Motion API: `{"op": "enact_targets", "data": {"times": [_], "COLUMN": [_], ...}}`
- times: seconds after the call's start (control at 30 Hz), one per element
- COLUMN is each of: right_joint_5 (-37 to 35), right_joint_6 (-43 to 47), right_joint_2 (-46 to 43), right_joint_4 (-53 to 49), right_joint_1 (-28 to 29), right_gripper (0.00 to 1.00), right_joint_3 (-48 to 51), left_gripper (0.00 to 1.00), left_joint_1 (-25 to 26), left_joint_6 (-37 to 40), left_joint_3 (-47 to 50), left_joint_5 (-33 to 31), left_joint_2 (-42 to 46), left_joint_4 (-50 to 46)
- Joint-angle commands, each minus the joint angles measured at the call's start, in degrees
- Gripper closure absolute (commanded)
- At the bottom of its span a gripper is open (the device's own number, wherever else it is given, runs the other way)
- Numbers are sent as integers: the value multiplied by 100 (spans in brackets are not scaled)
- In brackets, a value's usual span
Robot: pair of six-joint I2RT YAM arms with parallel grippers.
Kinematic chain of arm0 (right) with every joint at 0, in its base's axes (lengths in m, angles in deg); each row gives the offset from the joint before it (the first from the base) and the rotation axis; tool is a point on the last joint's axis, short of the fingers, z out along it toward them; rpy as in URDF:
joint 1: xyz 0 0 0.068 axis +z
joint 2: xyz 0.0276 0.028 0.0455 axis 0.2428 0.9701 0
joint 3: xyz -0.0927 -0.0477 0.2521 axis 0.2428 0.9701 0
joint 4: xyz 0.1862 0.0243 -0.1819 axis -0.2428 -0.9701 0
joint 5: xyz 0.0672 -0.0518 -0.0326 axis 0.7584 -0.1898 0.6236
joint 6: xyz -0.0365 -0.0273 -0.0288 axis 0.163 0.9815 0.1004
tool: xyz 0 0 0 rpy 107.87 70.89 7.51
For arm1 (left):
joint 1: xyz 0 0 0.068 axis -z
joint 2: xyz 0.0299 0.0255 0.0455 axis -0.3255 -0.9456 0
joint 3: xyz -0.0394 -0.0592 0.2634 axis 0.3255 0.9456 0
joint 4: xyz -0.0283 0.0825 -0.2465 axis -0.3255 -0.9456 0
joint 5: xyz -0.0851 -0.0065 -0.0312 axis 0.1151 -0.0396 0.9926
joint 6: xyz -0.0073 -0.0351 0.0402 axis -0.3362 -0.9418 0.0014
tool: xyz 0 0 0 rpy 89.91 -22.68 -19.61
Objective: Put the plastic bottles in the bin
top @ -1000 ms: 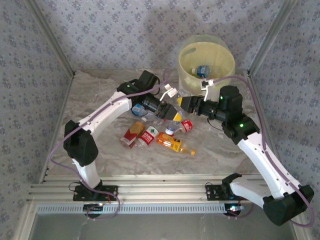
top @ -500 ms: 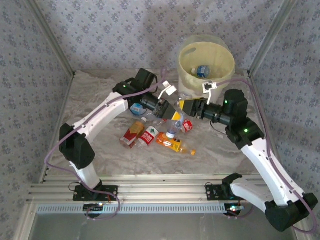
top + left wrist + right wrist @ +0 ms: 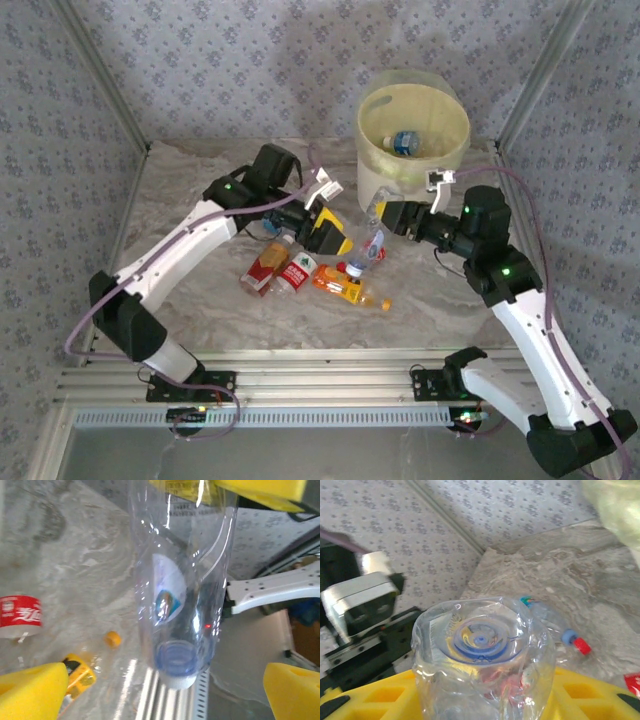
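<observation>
Left gripper [image 3: 327, 232] is hovering over the marble table [image 3: 430, 305], yellow fingers [image 3: 31, 690] spread wide and touching nothing. Red-labelled bottle [image 3: 296, 272] and orange bottle [image 3: 345, 288] are lying loose below it. Clear bottle [image 3: 370, 245] is hanging tilted, white cap down, just beyond the left fingertips without contact. Right gripper [image 3: 384, 214] is clamping its base with yellow pads [image 3: 585, 692], just beside the bin [image 3: 395, 172]. Blue-labelled bottle [image 3: 405, 142] is lying inside the bin.

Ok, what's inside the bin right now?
One blue-labelled bottle lies in the bin. The near wall covers part of the floor, so more could be hidden there.
</observation>
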Motion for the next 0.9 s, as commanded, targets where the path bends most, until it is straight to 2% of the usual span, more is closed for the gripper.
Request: {"op": "enact_targets", "data": {"times": [0.0, 0.2, 0.27, 0.53, 0.87], "right_joint_5": [-607, -1464, -1694, -3068, -3726], "right_joint_6": [389, 1022, 1211, 1992, 3023], "right_joint_2": [-36, 228, 364, 1109, 2615], "right_joint_4": [-710, -1283, -1330, -792, -492], "right_joint_1": [-66, -94, -101, -101, -97], "right_gripper": [48, 47, 47, 48, 48], "right_joint_3": [-684, -1638, -1921, -2931, -4407], "left_gripper": [0, 0, 0, 0, 0], "left_joint_1": [106, 267, 350, 699, 924], "left_joint_6": [138, 98, 172, 150, 271], "left_joint_3": [345, 2078, 2473, 3080, 3311], "left_joint_5": [-1194, -1806, -1885, -2051, -2352], "left_joint_2": [457, 1663, 1923, 2360, 2653], "left_joint_4": [750, 2995, 3437, 4309, 4549]}}
